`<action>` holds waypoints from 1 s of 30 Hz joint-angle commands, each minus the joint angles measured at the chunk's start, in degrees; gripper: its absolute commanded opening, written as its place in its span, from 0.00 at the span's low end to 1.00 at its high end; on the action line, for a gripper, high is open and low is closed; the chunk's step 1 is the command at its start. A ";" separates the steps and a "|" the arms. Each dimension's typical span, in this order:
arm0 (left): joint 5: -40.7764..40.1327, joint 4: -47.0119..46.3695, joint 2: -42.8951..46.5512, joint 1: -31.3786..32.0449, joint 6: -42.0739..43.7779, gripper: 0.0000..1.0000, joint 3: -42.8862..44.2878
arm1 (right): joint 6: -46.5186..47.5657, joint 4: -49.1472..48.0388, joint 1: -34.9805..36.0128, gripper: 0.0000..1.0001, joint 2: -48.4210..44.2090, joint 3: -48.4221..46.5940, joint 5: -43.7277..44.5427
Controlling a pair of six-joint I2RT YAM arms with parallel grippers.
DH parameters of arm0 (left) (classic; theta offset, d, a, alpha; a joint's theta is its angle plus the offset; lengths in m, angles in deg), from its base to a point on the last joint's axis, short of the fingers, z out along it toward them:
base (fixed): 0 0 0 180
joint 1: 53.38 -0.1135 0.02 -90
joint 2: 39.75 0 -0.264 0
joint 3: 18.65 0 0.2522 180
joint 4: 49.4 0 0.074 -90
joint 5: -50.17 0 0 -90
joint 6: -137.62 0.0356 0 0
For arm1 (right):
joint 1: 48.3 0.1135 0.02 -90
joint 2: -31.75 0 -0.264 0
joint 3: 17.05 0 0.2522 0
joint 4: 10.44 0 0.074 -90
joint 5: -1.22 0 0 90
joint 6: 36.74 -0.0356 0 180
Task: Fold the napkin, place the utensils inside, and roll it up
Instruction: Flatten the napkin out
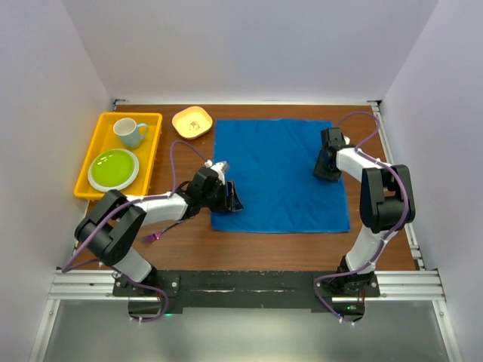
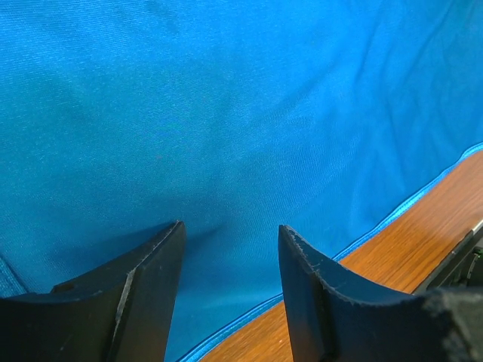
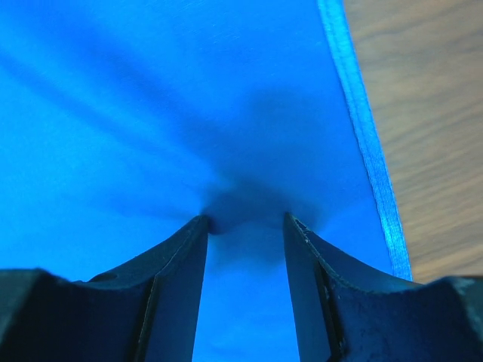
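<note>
Royal-blue cloth napkin (image 1: pixel 279 162) lying spread flat on the brown wooden table (image 1: pixel 249 249)
The left gripper (image 1: pixel 232 199) — jaws half apart — is touching its near-left corner; the right gripper (image 1: pixel 326 173), likewise parted, is puckering cloth by the right hem.

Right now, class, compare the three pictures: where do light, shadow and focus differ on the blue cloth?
Top view: even, soft light, the napkin sharp, with only faint shadows. Left wrist view: its weave is crisp mid-frame, with a soft shadow ahead of the left tool. Right wrist view: the napkin looks glowing and smeared, a dark shadow sits at the right tool, and the table is blurred.
</note>
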 commanded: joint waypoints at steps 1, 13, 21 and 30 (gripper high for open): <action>-1.15 3.68 -0.14 0.82 -0.05 0.58 -2.07 | -1.94 -0.34 -3.60 0.49 -0.53 5.14 3.54; -0.36 5.79 9.96 2.14 -1.63 0.62 -4.09 | 4.29 0.19 -3.16 0.75 -7.02 3.23 -1.72; -0.81 5.97 10.95 1.26 -0.23 0.63 2.83 | -0.71 6.52 -3.34 0.73 -5.01 -3.47 -0.87; -1.59 3.77 -7.42 -3.57 2.94 0.37 18.92 | -3.26 2.91 -3.78 0.14 -14.41 10.69 1.15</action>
